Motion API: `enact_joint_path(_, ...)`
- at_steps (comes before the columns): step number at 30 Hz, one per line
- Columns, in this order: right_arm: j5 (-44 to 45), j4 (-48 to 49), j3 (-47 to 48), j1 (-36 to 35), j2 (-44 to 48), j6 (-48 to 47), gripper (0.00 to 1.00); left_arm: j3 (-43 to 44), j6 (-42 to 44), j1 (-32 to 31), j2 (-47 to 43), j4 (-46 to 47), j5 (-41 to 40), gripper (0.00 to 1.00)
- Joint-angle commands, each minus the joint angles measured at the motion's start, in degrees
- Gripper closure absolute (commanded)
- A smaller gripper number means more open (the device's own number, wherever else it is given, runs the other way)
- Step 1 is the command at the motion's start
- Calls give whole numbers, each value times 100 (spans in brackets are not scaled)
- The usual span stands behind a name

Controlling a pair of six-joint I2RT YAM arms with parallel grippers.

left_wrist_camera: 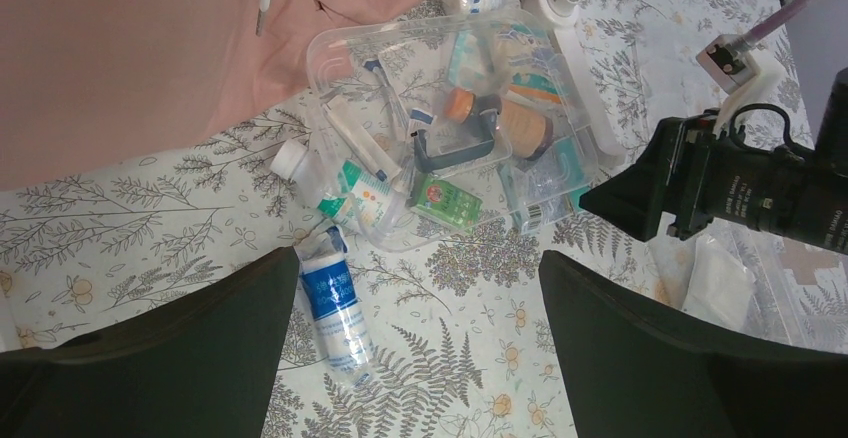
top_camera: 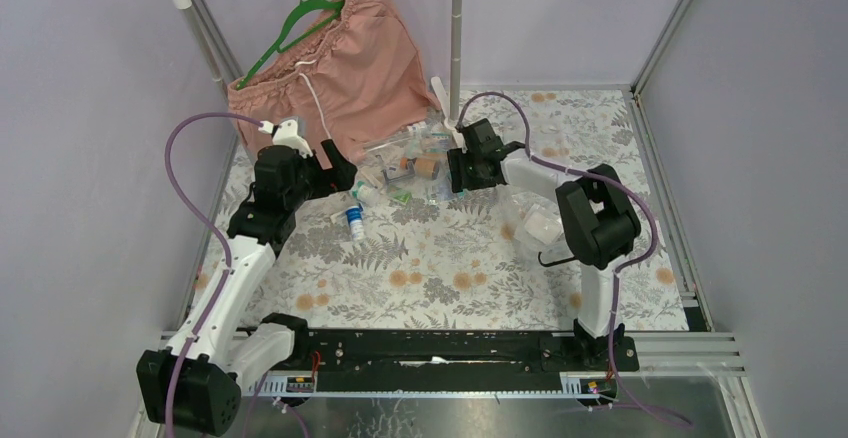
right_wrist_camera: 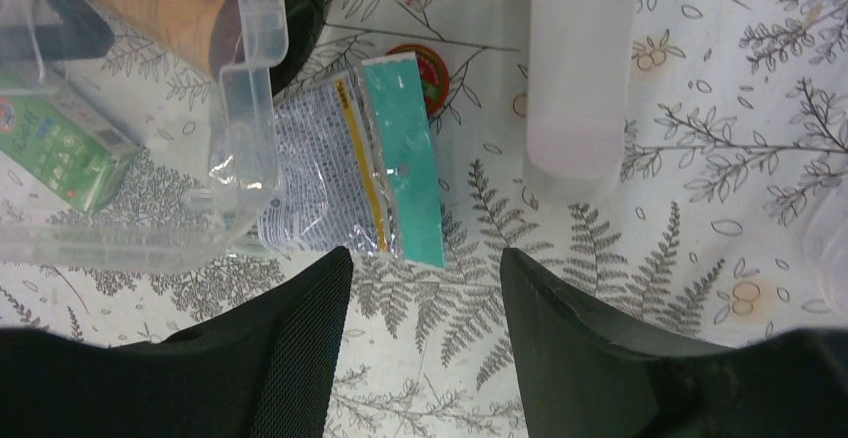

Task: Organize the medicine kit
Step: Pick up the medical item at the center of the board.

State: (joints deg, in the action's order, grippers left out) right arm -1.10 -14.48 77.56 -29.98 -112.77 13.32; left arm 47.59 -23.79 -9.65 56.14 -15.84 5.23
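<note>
Broadly, by size: the medicine kit box (left_wrist_camera: 330,43) is clear, thin-walled plastic. It lies ahead of both tools and between them in the top view (top_camera: 400,163). It is judged light and slick, stiff at the rim but springy in the walls. A hold across a rim corner (right_wrist_camera: 250,78) looks safer than a squeeze on a flat wall.

- **Brown bottle** (left_wrist_camera: 527,130): tan-labelled, inside the box, ahead and left of the right tool (right_wrist_camera: 425,288). Likely rigid, so take it across its width.
- **Blue-labelled pack** (left_wrist_camera: 335,308): on the bench outside the box, just beside the left finger of the left tool (left_wrist_camera: 418,258). The wrap looks crinkly and the pack is probably light and apt to roll, so grip it across the body.
- **Sachet** (right_wrist_camera: 350,168): flat, blue and teal, directly ahead of the right tool. Its left edge overlaps the box corner, and whether it sits under the corner cannot be told. Limp, slippery film, so pinch the free teal edge.
- **Green carton** (left_wrist_camera: 447,204): at the box's near edge. It looks light and crushable.

The left tool's jaws stand at their widest and are empty. The right tool's jaws are moderately apart, with nothing between them.
</note>
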Motion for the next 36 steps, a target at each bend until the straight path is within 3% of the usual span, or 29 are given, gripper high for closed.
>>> enact_joint_path(1, -223, 181, 357, 53, -191, -47, 36, -49, 15, 64, 45, 61, 108, 1)
enact_joint_path(5, -195, 75, 466, 59, -436, -41, 39, -53, 15, 85, 55, 67, 110, 1)
enact_joint_path(12, -328, 189, 314, 82, -561, 122, 53, -48, 6, 127, 81, 63, 143, 1)
enact_joint_path(25, -474, 717, -202, 106, 314, 247, 100, -50, 2, 161, 75, 63, 162, 1)
enact_joint_path(33, -598, 552, -496, 107, 1683, 224, 100, -43, 5, 182, 59, 63, 166, 1)
enact_joint_path(36, -232, 231, -639, 108, 2281, 223, 100, -56, -1, 183, 61, 62, 163, 1)
